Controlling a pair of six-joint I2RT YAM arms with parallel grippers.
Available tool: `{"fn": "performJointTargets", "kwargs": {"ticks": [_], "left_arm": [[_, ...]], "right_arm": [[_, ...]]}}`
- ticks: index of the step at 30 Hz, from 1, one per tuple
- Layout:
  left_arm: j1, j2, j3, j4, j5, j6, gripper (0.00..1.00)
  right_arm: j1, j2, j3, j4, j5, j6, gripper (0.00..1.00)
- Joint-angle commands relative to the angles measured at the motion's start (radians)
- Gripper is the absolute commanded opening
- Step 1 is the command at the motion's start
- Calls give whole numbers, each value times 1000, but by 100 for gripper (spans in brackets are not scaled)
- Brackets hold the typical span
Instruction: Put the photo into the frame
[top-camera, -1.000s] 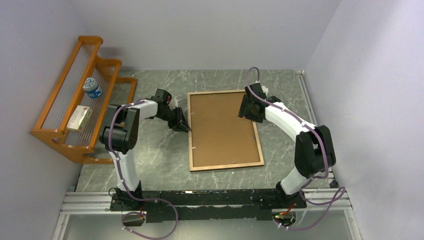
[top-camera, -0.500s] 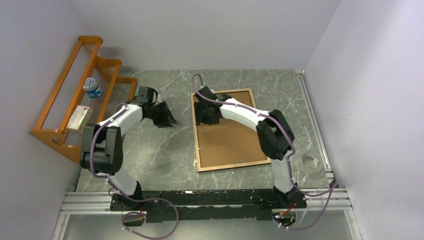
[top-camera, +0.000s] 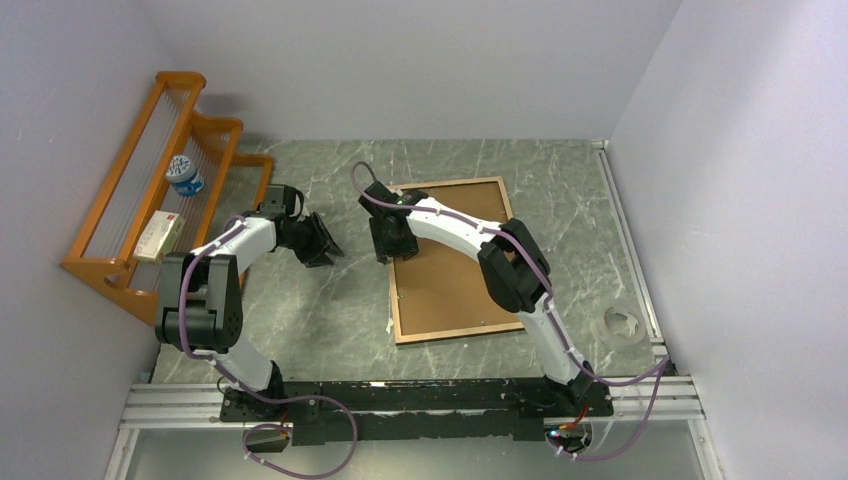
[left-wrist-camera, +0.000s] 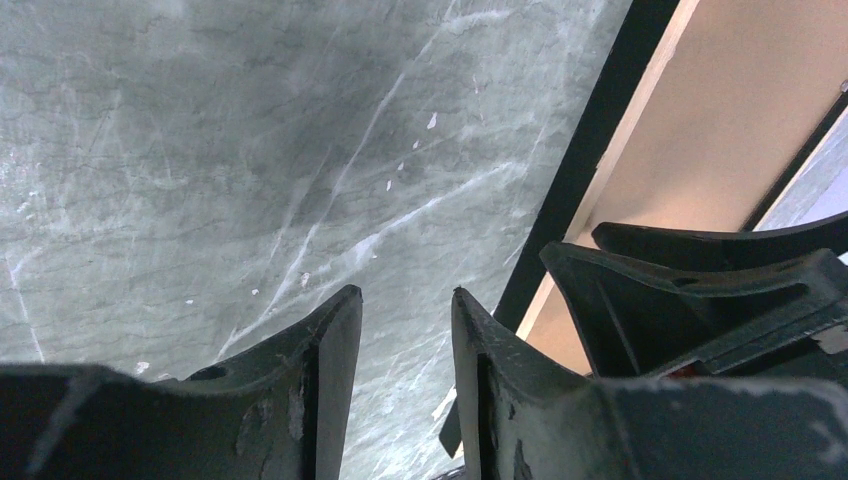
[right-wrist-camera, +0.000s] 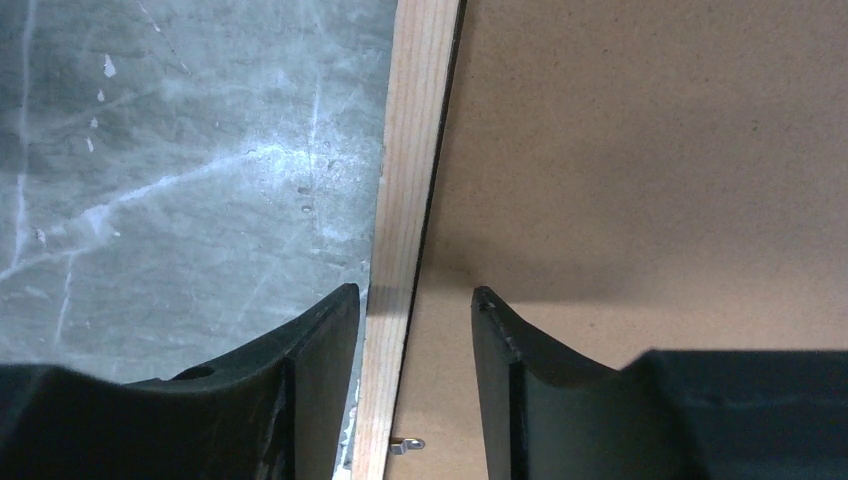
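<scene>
Overhead and wrist views, as I see them from the remote station. The frame (top-camera: 465, 329) lies back-up on the table (top-camera: 330, 310), right of centre and slightly skewed, with the brown backing board (top-camera: 455, 280) inside its wooden rails. I cannot make out the photo in any view. The right gripper (top-camera: 388, 248) hangs over the far part of the frame's left rail (right-wrist-camera: 405, 180), fingers spread astride it, one above the table and one above the board (right-wrist-camera: 650, 150), a gap at each side. The left gripper (top-camera: 325, 248) sits just left of the frame, its fingers (left-wrist-camera: 330, 340) parted over bare table with nothing between them. An orange rack (top-camera: 130, 270) stands at far left.
</scene>
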Motion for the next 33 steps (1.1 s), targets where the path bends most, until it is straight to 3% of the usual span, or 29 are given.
{"fn": "performJointTargets", "kwargs": {"ticks": [1,11,17,20,23,29,33], "left_arm": [[12,-10,-4,24,36,-19,45],[27,-16,13,8,67,-7,53],[28,-37,35,-12,81,30,60],[28,-53,16,31,143,47,69],[29,-85,-21,89,209,41,76],[24,-169,-100,230,382,22,77],[-1,-148,-114,278,490,22,77]], "right_arm": [[12,37,89,-94,31,-3,46],[28,116,200,-173,73,21,29],[28,135,247,-164,48,26,9],[27,55,216,-80,7,4,1],[18,-38,185,13,-43,-6,0],[-22,-94,237,36,-168,28,0],[-35,-103,266,41,-215,47,0]]}}
